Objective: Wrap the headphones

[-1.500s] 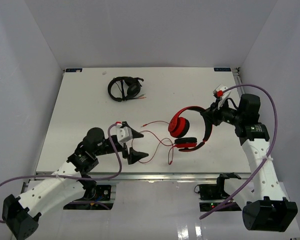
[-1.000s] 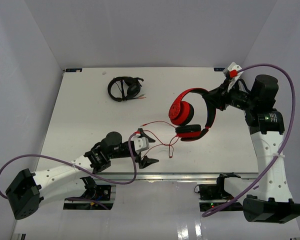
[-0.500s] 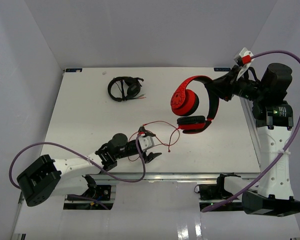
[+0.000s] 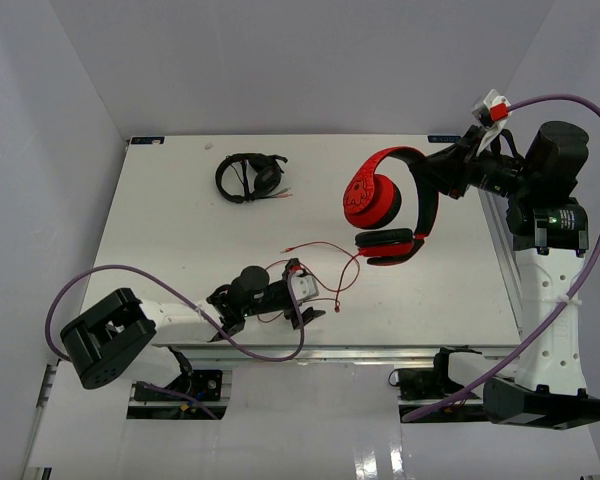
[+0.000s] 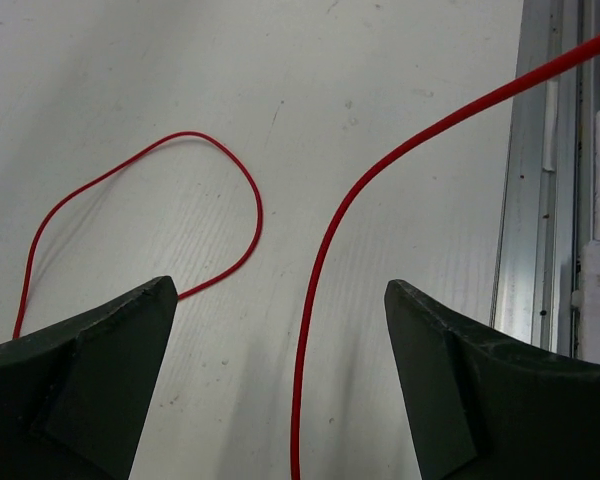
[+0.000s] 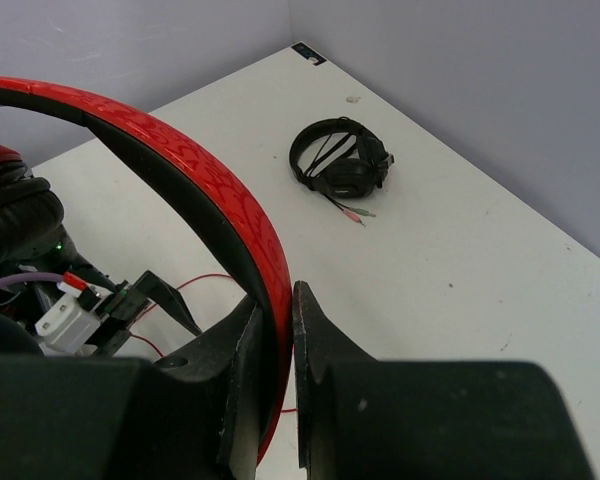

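The red headphones hang in the air over the table's right part, cushions facing each other. My right gripper is shut on their headband, which shows up close in the right wrist view between my gripper's jaws. The thin red cable trails from the ear cups down to the table's front middle in loose loops. My left gripper is open and low over the table there. In the left wrist view one strand of the cable runs between my left gripper's spread fingers, untouched.
All-black headphones lie at the table's back left, also in the right wrist view. The aluminium front rail of the table runs just beside the left gripper. Grey walls enclose the table on three sides.
The right arm has lifted the red headphones off the table, up and toward the back right. The left arm has slid right along the front edge to the trailing cable, jaws staying open.
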Robot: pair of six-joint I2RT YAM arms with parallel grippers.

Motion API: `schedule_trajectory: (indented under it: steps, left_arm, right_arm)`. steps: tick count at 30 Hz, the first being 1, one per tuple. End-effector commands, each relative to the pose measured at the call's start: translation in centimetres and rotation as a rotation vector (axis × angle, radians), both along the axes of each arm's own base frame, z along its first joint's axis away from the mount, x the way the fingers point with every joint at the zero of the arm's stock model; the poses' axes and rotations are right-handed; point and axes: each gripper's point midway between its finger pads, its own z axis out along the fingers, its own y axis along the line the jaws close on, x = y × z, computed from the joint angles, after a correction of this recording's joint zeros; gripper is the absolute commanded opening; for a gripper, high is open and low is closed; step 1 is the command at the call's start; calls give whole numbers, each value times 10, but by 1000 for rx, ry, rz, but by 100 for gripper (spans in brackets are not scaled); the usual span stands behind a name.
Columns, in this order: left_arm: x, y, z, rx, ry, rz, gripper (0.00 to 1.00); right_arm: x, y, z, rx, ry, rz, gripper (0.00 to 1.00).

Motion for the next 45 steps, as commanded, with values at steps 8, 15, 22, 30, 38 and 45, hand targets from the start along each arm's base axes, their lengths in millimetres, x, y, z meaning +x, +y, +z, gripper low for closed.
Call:
schedule_trajectory:
  steps: [8, 15, 22, 30, 38, 45]
  left_arm:
    - [-3, 11, -31, 114, 48, 16, 64]
    - [0, 19, -15, 120, 34, 52, 25]
    - [-5, 20, 14, 138, 48, 31, 0]
    - [-22, 45, 73, 140, 36, 32, 0]
    - [-29, 80, 155, 66, -73, 115, 0]
    - [-18, 74, 208, 32, -171, 122, 0]
  right_arm:
    - [-18, 1, 29, 27, -75, 14, 8]
    - [-11, -5, 24, 20, -68, -22, 8]
    - [-10, -12, 1, -75, -86, -53, 8]
    - [20, -46, -73, -324, -51, -308, 8]
    - [56, -60, -136, -445, 6, -522, 8]
    - [62, -39, -200, -661, -17, -393, 8]
